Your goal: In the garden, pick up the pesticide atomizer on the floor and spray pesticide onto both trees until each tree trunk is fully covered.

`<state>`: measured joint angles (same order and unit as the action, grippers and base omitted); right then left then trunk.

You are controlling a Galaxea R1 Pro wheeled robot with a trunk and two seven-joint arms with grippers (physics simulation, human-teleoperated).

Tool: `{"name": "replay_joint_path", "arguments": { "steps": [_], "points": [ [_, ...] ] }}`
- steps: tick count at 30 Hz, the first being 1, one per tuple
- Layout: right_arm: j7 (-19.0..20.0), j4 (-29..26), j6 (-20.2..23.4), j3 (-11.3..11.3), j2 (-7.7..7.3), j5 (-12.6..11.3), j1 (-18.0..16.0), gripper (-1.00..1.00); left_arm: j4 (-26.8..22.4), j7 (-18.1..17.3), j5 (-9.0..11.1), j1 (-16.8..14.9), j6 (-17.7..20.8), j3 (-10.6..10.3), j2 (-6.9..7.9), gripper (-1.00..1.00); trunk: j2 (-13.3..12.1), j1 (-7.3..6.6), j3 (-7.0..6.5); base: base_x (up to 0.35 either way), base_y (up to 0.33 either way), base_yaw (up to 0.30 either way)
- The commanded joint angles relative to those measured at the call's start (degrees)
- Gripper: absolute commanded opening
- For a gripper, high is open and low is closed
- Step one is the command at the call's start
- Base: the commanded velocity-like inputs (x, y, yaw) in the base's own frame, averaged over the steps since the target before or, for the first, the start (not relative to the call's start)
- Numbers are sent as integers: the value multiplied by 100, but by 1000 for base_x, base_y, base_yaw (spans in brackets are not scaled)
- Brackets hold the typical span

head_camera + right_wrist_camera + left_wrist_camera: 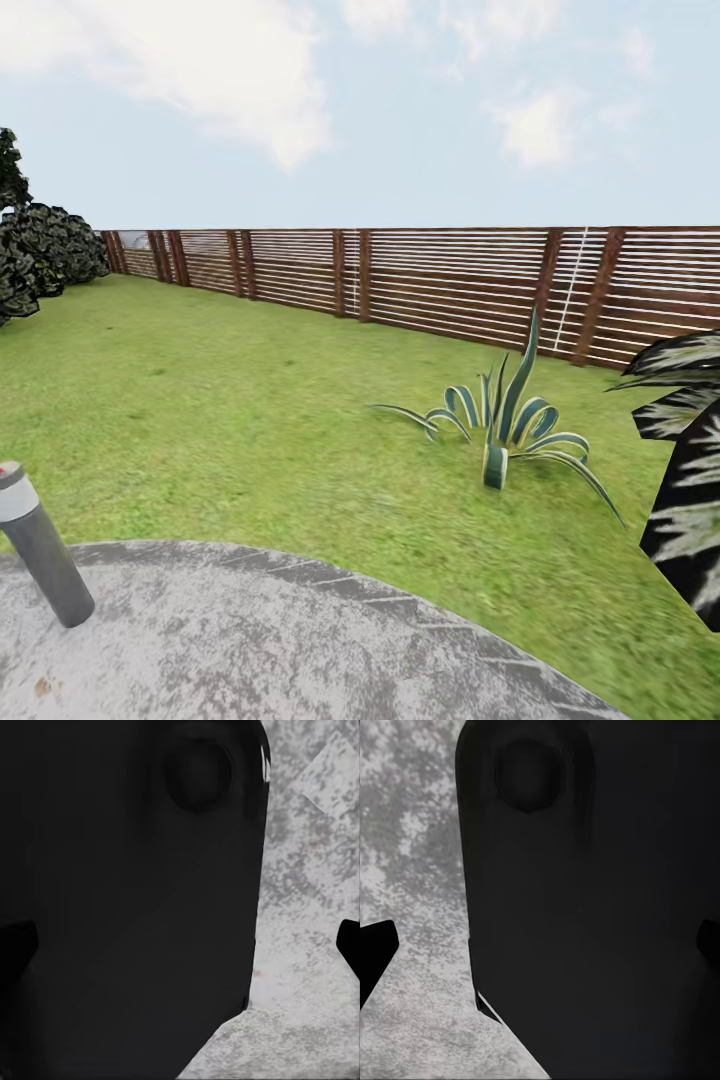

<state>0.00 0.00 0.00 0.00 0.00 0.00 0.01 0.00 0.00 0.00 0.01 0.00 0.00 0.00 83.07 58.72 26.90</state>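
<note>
Garden: I face the fence (420,285) from the paving (300,640); no atomizer sighted. Gripper states unreadable. Risk: rolling blind into the bollard (45,550).

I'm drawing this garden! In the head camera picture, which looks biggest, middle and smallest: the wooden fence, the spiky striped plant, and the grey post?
1. Wooden fence, widest by far, though farthest away.
2. Spiky striped plant.
3. Grey post, smallest, though nearest and cut by the picture's edge, so less certain.
</note>
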Motion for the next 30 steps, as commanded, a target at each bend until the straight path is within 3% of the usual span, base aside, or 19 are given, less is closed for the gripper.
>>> {"name": "replay_joint_path", "arguments": {
  "steps": [1, 6, 14, 21, 27, 28, 30],
  "points": [
    [-25, -33, -9, 7, 33, 8, -34, 100, -33, -5, 4, 3, -9, -5, -13, 100, 1, 0, 3, 0, 0, 0],
    [-19, -180, -9, 12, 189, 9, -78, 100, -62, 8, 0, 16, -9, 8, -9, 100, 1, 0, 3, 0, 0, 0],
    [-25, -200, -83, 9, 192, 1, -80, 100, -71, 9, -4, 10, -106, 9, 7, 100, 1, 0, 3, 0, 0, 0],
    [-32, -326, -308, 5, 148, 8, -80, 100, -75, 43, 4, 1, -331, 9, 54, 100, 1, 0, 3, 0, 0, 0],
    [-35, -520, -501, -8, -40, 9, -81, 100, -178, 69, -2, -141, -524, 9, 65, 100, 1, 0, 3, 0, 0, 0],
    [-35, -1280, -1556, -11, -128, 9, -84, 100, -385, 69, -5, -238, -2378, 9, 65, 100, 1, 0, 3, 0, 0, 0],
    [-35, -1502, -1564, -14, -177, 9, -86, 100, -594, 68, -10, -264, -2384, 9, 64, 100, 1, 0, 3, 0, 0, 0]
  ]
}}
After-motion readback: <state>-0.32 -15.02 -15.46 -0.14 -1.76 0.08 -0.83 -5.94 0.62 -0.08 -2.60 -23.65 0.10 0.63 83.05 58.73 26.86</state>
